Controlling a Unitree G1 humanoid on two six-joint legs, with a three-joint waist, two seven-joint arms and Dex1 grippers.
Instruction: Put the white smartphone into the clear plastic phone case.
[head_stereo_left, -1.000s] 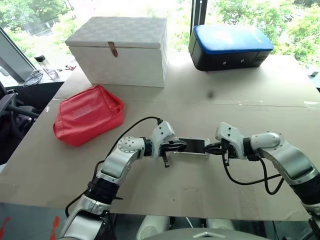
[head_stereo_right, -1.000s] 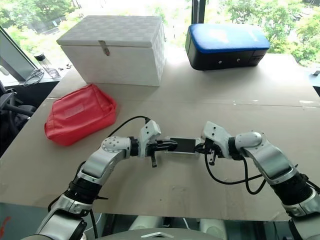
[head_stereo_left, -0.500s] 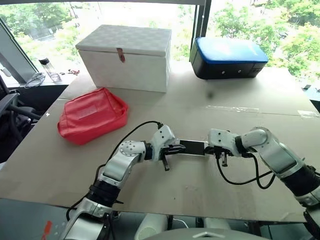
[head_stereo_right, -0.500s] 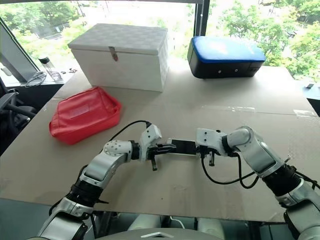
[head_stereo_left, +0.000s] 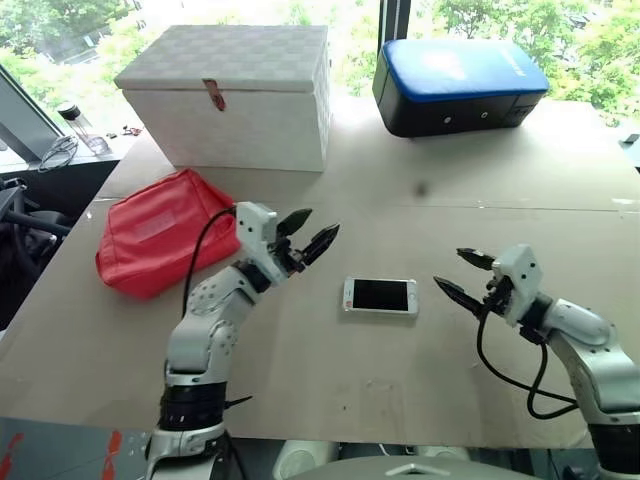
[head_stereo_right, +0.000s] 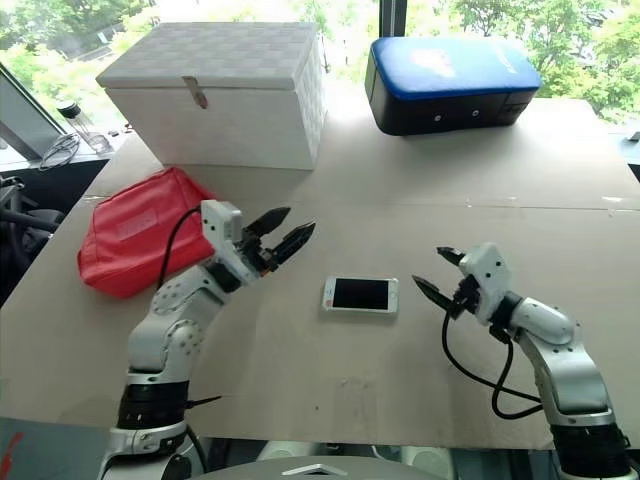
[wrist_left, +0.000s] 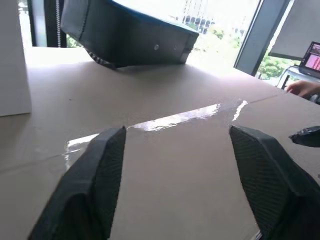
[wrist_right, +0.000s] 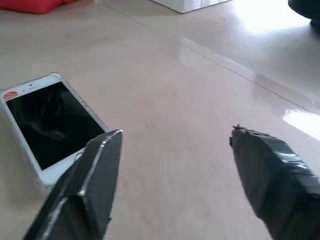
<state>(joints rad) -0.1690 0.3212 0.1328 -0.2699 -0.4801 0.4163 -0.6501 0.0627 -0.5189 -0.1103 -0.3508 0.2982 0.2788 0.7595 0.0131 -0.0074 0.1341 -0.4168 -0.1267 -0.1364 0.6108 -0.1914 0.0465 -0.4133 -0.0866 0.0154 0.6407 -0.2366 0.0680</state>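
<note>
Fabric, soft and red, forms the zipped pouch (head_stereo_left: 165, 232) at the left of the pale matte table (head_stereo_left: 400, 370); behind it stands a white woven-textured box (head_stereo_left: 232, 95) with a brown clasp. The left gripper (head_stereo_left: 308, 232) hangs raised, black fingers spread. The flat white smartphone (head_stereo_left: 380, 296), glossy dark screen up, lies free between both arms. The right gripper (head_stereo_left: 462, 276), fingers apart, points toward it. A blue-topped black padded case (head_stereo_left: 458, 88) sits far right.
</note>
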